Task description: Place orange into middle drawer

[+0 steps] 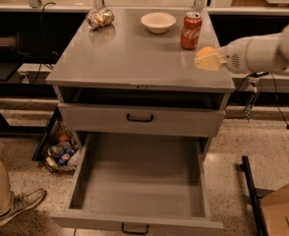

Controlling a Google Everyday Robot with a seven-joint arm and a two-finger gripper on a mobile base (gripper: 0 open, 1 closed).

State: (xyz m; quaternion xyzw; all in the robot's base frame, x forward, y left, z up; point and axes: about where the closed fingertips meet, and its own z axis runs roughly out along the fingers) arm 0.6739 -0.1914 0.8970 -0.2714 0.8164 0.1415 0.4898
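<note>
**Orange in tool at right counter edge; middle drawer open**

The tool (207, 61) stands over the right front part of the grey counter (130, 53), at the end of a white arm (262, 53) reaching in from the right. Its pale fingers are closed around the orange (206, 50), of which only the top shows above them. The red cola can (190, 30) stands upright just behind the tool, apart from it. A white bowl (158, 22) sits left of the can, and another can lies on its side at the back left. Below the counter, the upper drawer (184, 122) is shut. The middle drawer (139, 181) is pulled fully out and holds nothing. A shoe (19, 206) shows at lower left.
</note>
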